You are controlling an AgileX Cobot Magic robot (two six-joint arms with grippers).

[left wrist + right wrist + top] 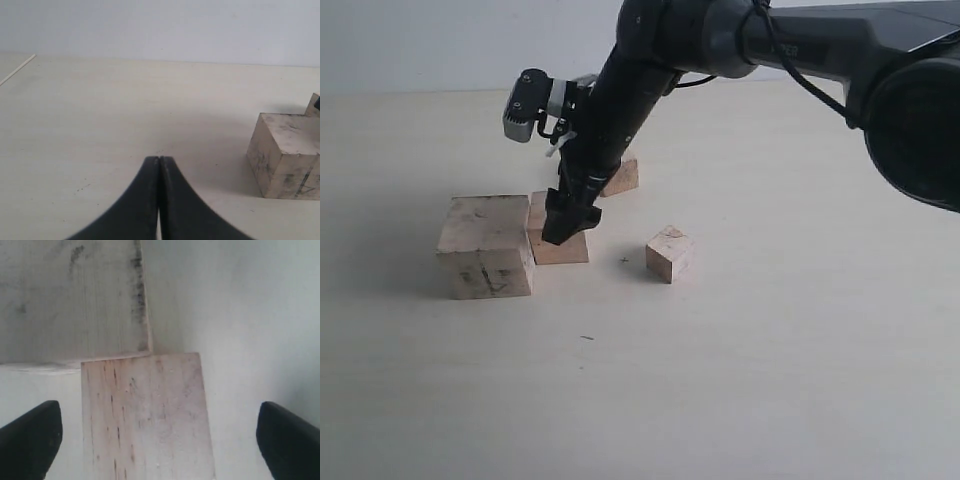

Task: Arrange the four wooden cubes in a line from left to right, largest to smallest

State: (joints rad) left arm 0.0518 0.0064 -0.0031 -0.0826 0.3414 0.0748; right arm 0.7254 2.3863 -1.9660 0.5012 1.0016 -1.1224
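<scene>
We see right end effector (569, 222) wide open, empty, low over second-largest cube (565, 252), which touches largest cube (485, 245) on bench (770, 380). Risk: a closing finger clips the largest cube and shoves both askew.

text: none legible | labels, brands, numbers: none legible | largest cube (485, 247): dark pencil-like marks on its faces, no readable characters
</scene>
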